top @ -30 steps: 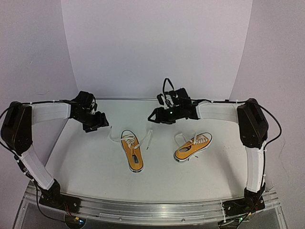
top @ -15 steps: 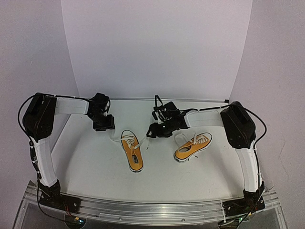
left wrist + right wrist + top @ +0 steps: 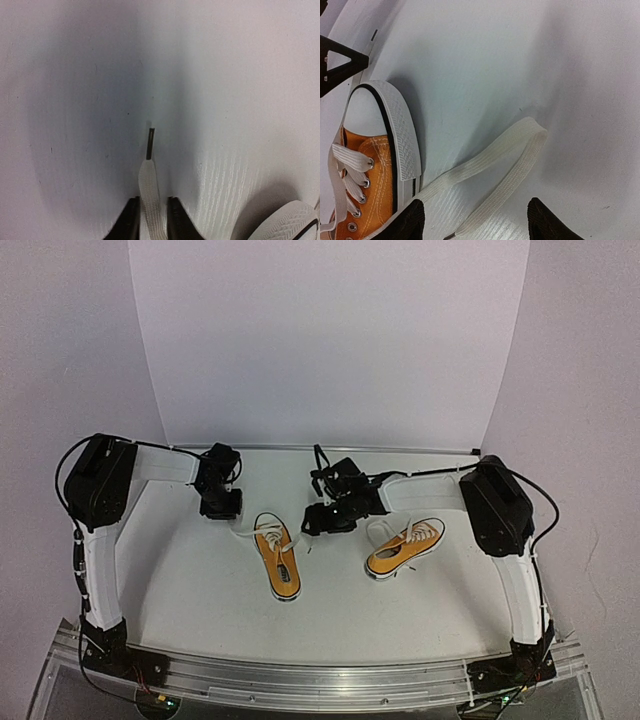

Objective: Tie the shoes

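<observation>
Shoes (image 3: pixel 277 558) are lying side by side on the table (image 3: pixel 200 600). Your left claw (image 3: pixel 152 201) is pinching a soft, limp lace (image 3: pixel 148 175) near its stiff tip; your right claw (image 3: pixel 477 220) is hanging spread over another lace (image 3: pixel 502 162). Pulling hard, you are risking dragging these light shoes.

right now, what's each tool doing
left tool: nearly closed around a lace end, grip cannot be told
right tool: open, empty, over a lace loop

Open table (image 3: pixel 335 580) between left shoe (image 3: pixel 278 560) and right shoe (image 3: pixel 405 547) gives passage; loose laces (image 3: pixel 490 172) trail at its far end.
</observation>
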Robot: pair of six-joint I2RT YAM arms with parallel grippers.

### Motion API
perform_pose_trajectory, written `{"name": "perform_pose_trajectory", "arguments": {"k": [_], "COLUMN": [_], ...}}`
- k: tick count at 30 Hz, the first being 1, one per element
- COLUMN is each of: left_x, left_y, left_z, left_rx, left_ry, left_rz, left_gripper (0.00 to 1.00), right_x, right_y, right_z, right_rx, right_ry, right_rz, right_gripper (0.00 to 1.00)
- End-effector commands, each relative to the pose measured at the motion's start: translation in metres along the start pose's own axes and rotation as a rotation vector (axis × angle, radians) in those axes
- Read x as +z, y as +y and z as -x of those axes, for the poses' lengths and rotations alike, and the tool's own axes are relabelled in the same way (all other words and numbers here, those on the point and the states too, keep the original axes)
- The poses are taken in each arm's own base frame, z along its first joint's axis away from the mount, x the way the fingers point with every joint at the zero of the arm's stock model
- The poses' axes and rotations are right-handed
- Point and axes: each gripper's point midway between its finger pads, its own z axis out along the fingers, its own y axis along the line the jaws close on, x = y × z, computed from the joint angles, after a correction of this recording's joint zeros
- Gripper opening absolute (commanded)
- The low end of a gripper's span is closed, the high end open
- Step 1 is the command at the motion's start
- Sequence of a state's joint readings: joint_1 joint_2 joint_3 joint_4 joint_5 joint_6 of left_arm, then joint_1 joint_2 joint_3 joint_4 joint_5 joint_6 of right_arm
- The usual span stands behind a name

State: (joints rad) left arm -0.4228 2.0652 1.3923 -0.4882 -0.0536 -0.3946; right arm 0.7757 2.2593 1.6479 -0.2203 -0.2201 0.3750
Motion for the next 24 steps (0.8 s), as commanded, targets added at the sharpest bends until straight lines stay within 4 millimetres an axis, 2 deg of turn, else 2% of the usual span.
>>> {"name": "perform_pose_trajectory", "arguments": {"k": [1,3,7,11,13,16,18,19,20,22,24], "left_x": [-0.011,-0.020,-0.040,-0.061,-0.077,-0.095,-0.107,-0.112,-0.118,-0.125,-0.133], "left_y": [0.007,0.007,0.007,0.006,0.006,0.007,0.008,0.008,0.009,0.010,0.011], "left_z": [-0.005,-0.006,-0.007,-0.008,-0.005,-0.003,-0.004,-0.004,-0.005,-0.010,-0.017], "left_rx": [-0.012,-0.024,-0.040,-0.053,-0.060,-0.063,-0.065,-0.068,-0.074,-0.086,-0.103], "left_ry": [-0.018,-0.037,-0.074,-0.119,-0.159,-0.209,-0.241,-0.255,-0.269,-0.289,-0.313], "left_rz": [0.013,-0.001,-0.026,-0.065,-0.083,-0.101,-0.118,-0.125,-0.134,-0.154,-0.184], "left_gripper": [0.04,0.00,0.00,0.00,0.00,0.00,0.00,0.00,0.00,0.00,0.00], "right_x": [0.003,0.005,0.009,0.020,0.026,0.033,0.034,0.031,0.027,0.010,-0.016], "right_y": [-0.011,-0.012,-0.012,-0.017,-0.021,-0.030,-0.034,-0.034,-0.035,-0.036,-0.038], "right_z": [-0.015,-0.020,-0.035,-0.053,-0.062,-0.072,-0.076,-0.075,-0.071,-0.055,-0.027], "right_rx": [0.003,-0.002,-0.025,-0.058,-0.075,-0.091,-0.099,-0.098,-0.097,-0.095,-0.093], "right_ry": [0.024,0.035,0.066,0.112,0.132,0.152,0.161,0.159,0.152,0.110,0.035], "right_rz": [-0.089,-0.108,-0.150,-0.197,-0.221,-0.251,-0.262,-0.262,-0.261,-0.265,-0.287], "right_gripper": [0.68,0.68,0.67,0.60,0.52,0.35,0.18,0.06,0.02,0.00,0.00]}}
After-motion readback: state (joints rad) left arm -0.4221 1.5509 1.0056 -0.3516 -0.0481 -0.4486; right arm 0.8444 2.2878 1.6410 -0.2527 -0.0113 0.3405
